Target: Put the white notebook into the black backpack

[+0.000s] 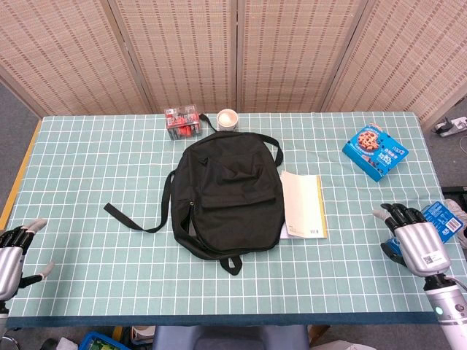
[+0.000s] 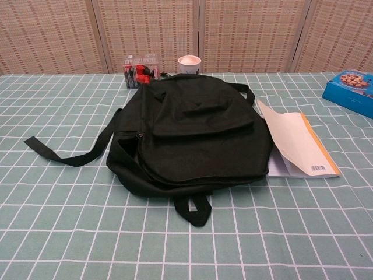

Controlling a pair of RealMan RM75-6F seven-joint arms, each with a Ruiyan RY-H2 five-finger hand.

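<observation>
A black backpack lies flat in the middle of the checked table, straps trailing left; the chest view shows the backpack from the front. The white notebook with a yellow edge lies against the bag's right side, and in the chest view the notebook has its cover lifted a little. My left hand is held above the near left table edge, fingers apart, holding nothing. My right hand is held up at the near right, fingers spread and empty. Neither hand shows in the chest view.
A box of red items and a white cup stand behind the bag. A blue snack box lies at the far right, a blue packet beside my right hand. Woven screens close off the back.
</observation>
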